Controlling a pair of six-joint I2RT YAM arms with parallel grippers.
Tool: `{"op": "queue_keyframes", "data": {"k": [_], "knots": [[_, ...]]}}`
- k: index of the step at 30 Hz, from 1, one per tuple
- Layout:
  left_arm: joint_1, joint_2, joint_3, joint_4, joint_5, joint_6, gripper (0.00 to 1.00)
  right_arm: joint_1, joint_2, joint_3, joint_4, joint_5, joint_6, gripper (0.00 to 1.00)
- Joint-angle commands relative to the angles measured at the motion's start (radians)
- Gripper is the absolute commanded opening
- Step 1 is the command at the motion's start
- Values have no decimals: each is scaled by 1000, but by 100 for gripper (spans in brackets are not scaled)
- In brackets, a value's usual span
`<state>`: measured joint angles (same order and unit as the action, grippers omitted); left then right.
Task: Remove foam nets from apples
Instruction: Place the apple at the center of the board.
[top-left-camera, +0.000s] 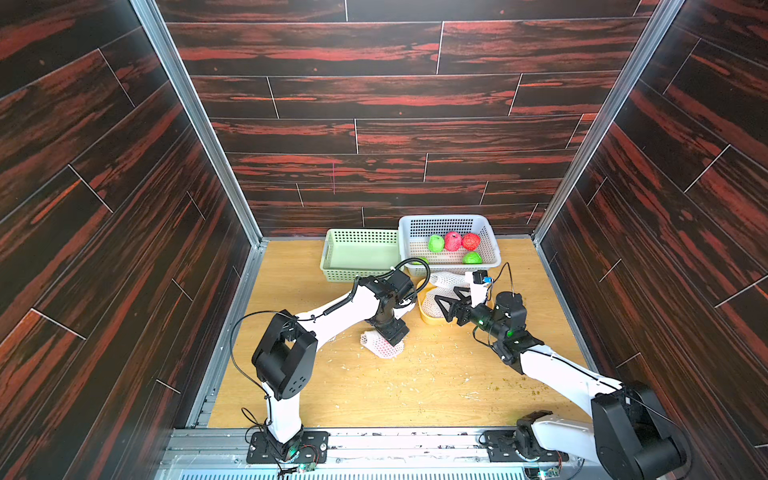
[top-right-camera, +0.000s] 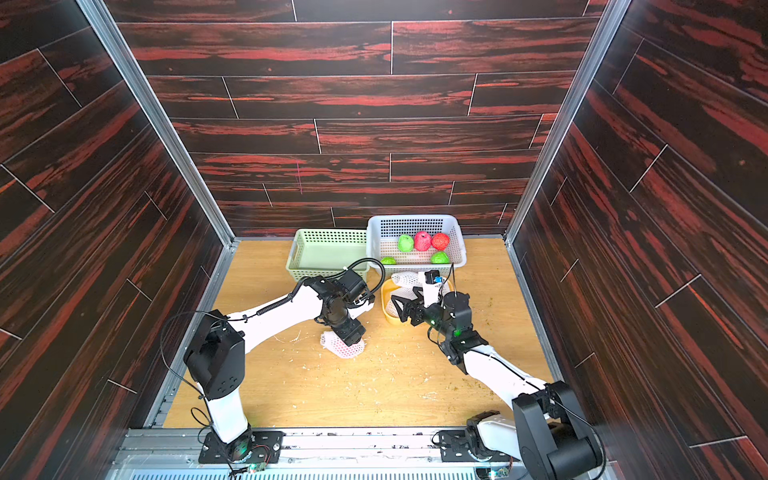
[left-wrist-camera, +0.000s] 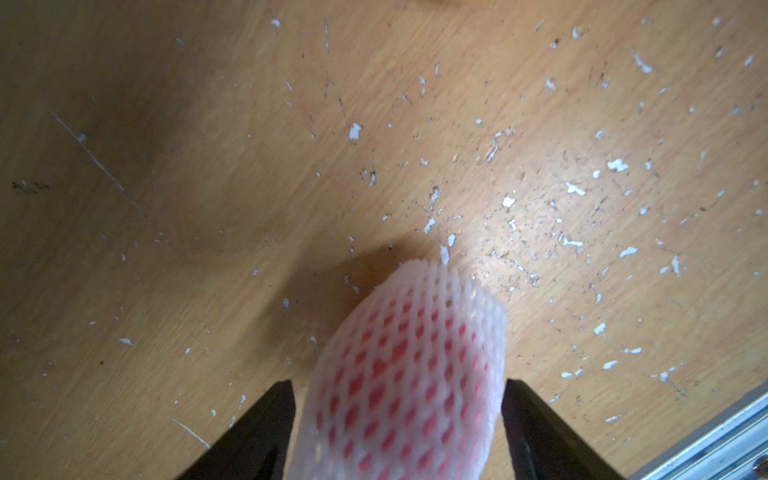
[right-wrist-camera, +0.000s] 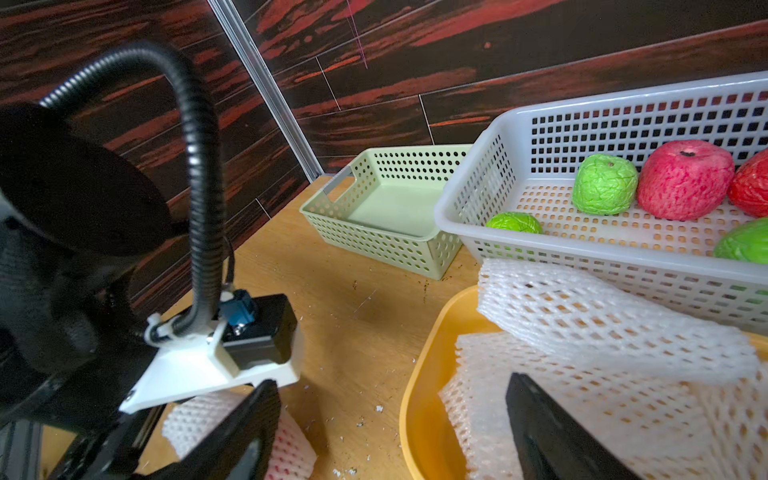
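The table (top-left-camera: 374, 395) is carrying everything, with twelve o'clock at the far wall. At one o'clock the white basket (top-left-camera: 490, 232) is holding five bare apples (top-left-camera: 453, 241), three green and two red. At eleven o'clock the green basket (top-left-camera: 332, 266) is sitting empty. Just toward one o'clock of the centre, the yellow tray (top-left-camera: 428, 318) is holding limp white nets (top-left-camera: 446, 279), piled loosely.

Near the centre, one netted apple (top-left-camera: 384, 349) is lying on the table, its red skin showing through the mesh in the left wrist view (left-wrist-camera: 407, 374). The net is reaching past the fruit at one end as an empty collar.

The left pincer (left-wrist-camera: 397, 399) is straddling this apple. Its jaws are standing wide on either side, and a strip of table is showing between one jaw and the foam, so it is looking released, not squeezing. The right pincer (top-left-camera: 451, 305) is hanging over the tray, spread wide and gripping nothing.

The foam is looking soft, light and springy. It is likely giving under a pinch and tearing easily, as the white crumbs (left-wrist-camera: 617, 165) scattered on the table are suggesting. The apple is probably firm and round, so it is likely rolling if nudged. The best hold is looking like two grips: one pincer clamping the fruit's body through the mesh, the other pinching the loose collar and drawing it off along the apple's axis.
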<state>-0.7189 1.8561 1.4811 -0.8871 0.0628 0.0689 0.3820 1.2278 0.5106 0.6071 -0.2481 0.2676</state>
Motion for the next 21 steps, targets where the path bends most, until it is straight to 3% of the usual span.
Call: {"op": "queue_keyframes", "data": {"k": [1, 7, 12, 14, 17, 21], "knots": [[-3, -96, 24, 48, -1, -52, 86, 3, -37, -21, 29, 23, -18, 89], [54, -315, -168, 267, -99, -188, 91, 3, -19, -14, 31, 4, -14, 89], [148, -497, -455, 517, 85, -345, 95, 3, -10, -12, 30, 10, -17, 89], [149, -541, -560, 595, 197, -337, 97, 3, -5, -12, 32, 10, -17, 89], [128, -551, -640, 569, 266, -398, 97, 3, 4, -11, 34, 7, -16, 89], [31, -576, -704, 508, 196, -413, 99, 3, 12, -11, 40, 4, -10, 89]]}}
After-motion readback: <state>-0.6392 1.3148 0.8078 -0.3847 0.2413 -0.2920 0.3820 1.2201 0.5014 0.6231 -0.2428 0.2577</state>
